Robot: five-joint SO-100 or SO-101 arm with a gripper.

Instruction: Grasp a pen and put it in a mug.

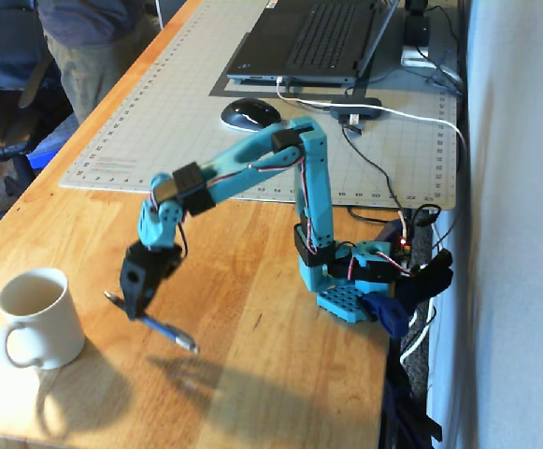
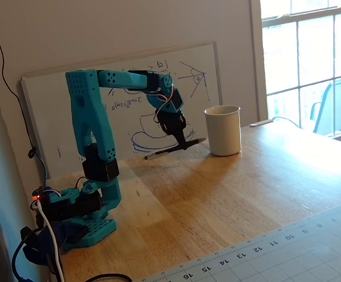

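Note:
The dark blue pen (image 1: 171, 334) hangs in the air above the wooden table, tilted, its silvery tip low and to the right in a fixed view. My gripper (image 1: 138, 311) is shut on the pen near its upper end. The cream-white mug (image 1: 37, 318) stands upright just left of the gripper, handle toward the table's front edge. Seen from another fixed view, the gripper (image 2: 185, 144) holds the pen (image 2: 158, 153) slanting up toward the mug (image 2: 223, 129), whose open mouth is a little right of the pen's end and higher.
A grey cutting mat (image 1: 187, 122) carries a black mouse (image 1: 250, 113) and a laptop (image 1: 313, 37) behind the arm. Cables trail by the teal arm base (image 1: 346, 290). A person (image 1: 84, 37) stands at the far left. A whiteboard (image 2: 129, 100) leans on the wall.

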